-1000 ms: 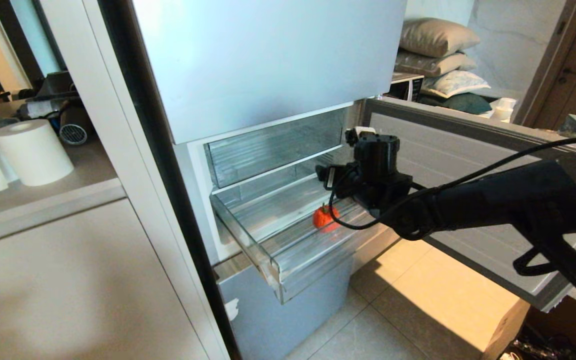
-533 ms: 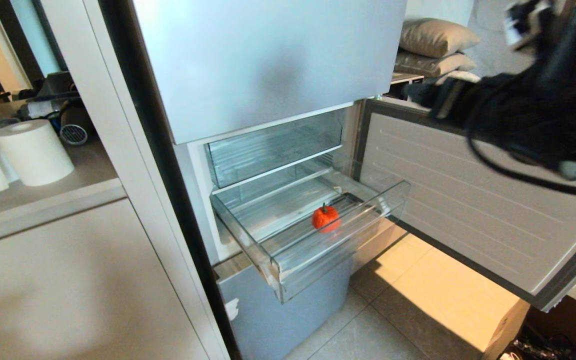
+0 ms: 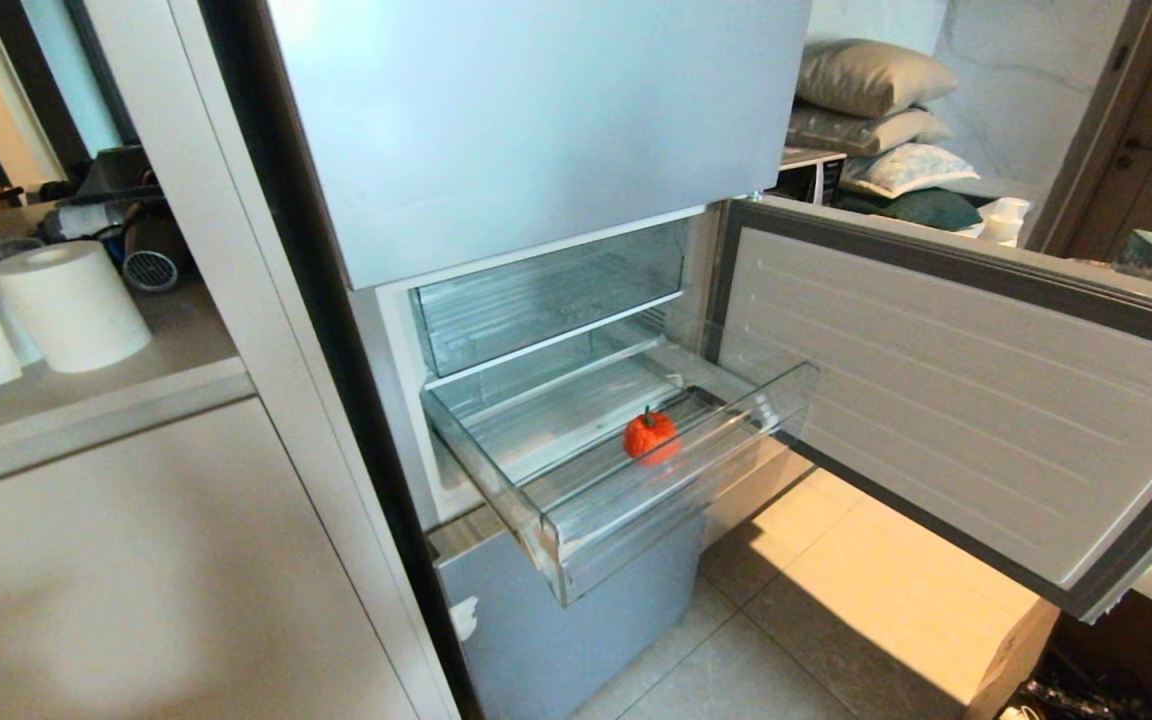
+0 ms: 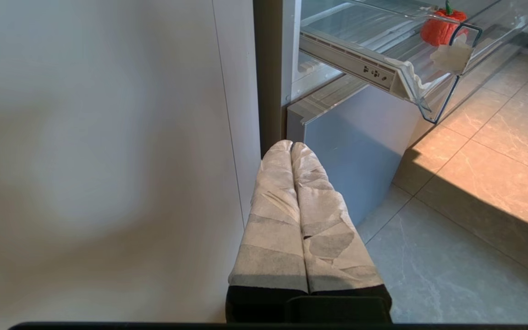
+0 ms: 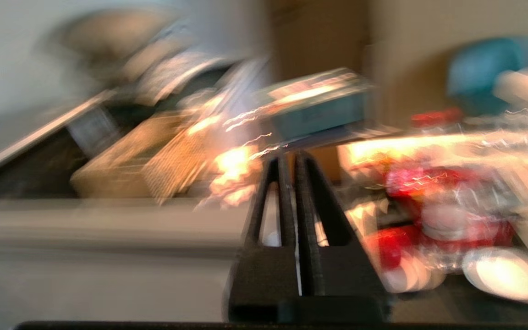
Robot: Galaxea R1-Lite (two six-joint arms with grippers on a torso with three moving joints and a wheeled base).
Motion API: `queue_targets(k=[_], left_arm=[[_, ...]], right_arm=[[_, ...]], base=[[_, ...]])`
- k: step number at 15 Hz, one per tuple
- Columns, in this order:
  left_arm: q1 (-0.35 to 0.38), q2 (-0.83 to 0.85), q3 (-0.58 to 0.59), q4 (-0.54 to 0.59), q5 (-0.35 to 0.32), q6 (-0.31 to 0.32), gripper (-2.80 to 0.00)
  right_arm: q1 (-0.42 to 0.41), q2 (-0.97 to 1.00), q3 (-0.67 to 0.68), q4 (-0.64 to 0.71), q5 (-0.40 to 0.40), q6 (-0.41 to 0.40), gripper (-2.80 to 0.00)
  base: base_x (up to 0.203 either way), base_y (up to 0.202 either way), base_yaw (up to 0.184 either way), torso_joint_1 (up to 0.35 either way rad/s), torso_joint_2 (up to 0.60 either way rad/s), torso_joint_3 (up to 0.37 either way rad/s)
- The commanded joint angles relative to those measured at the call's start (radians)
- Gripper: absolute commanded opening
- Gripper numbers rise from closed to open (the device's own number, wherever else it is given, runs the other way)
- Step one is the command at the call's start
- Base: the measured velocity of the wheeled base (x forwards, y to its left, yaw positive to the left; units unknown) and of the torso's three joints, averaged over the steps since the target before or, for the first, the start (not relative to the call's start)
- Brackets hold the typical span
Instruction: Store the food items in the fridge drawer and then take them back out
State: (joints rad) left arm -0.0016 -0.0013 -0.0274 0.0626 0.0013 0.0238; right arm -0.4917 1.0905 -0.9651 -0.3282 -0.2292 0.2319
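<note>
A small red-orange fruit [image 3: 651, 437] with a dark stem lies on the ribbed floor of the pulled-out clear fridge drawer [image 3: 576, 530]. From the left wrist view the fruit [image 4: 442, 28] shows in the drawer [image 4: 374, 73] from the side and slightly above. My left gripper [image 4: 291, 145] hangs low beside the white cabinet, its cloth-wrapped fingers pressed together on nothing. My right gripper [image 5: 290, 158] is out of the head view; its black fingers stand shut and empty before a blurred, cluttered background.
The fridge's lower door [image 3: 966, 400] stands open to the right. A second clear bin [image 3: 546, 300] sits above the drawer. A paper roll [image 3: 71, 305] rests on the counter at left. Pillows [image 3: 876, 110] are stacked behind. Tiled floor [image 3: 836, 620] lies below the drawer.
My right arm has lifted away from the drawer, swung up to the right and left the head view, its gripper closing empty. The fruit stays in the drawer.
</note>
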Motion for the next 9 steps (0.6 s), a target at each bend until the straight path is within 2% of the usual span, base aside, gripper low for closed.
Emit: queue_targets(k=[1, 3, 4, 6, 9], left_arm=[[0.0, 0.001, 0.0, 0.001, 0.0, -0.001, -2.8], [0.0, 0.001, 0.0, 0.0, 0.0, 0.001, -2.8], [0.0, 0.001, 0.0, 0.0, 0.0, -0.001, -2.8], [0.0, 0.001, 0.0, 0.0, 0.0, 0.0, -2.8], [0.0, 0.001, 0.0, 0.0, 0.0, 0.001, -2.8]], right_arm=[[-0.301, 0.059, -0.002, -0.023, 0.115, 0.044, -2.8], [-0.414, 0.174, -0.006, -0.052, 0.199, 0.081, -2.8], [-0.443, 0.218, -0.003, -0.076, 0.219, 0.088, 0.0], [-0.494, 0.304, 0.011, -0.127, 0.252, 0.092, 0.0], [-0.517, 0.475, 0.033, -0.217, 0.307, 0.084, 0.0]], base=[[0.0, 0.0, 0.0, 0.0, 0.0, 0.0], [0.0, 0.0, 0.0, 0.0, 0.0, 0.0], [0.0, 0.0, 0.0, 0.0, 0.0, 0.0], [0.0, 0.0, 0.0, 0.0, 0.0, 0.0], [0.0, 0.0, 0.0, 0.0, 0.0, 0.0]])
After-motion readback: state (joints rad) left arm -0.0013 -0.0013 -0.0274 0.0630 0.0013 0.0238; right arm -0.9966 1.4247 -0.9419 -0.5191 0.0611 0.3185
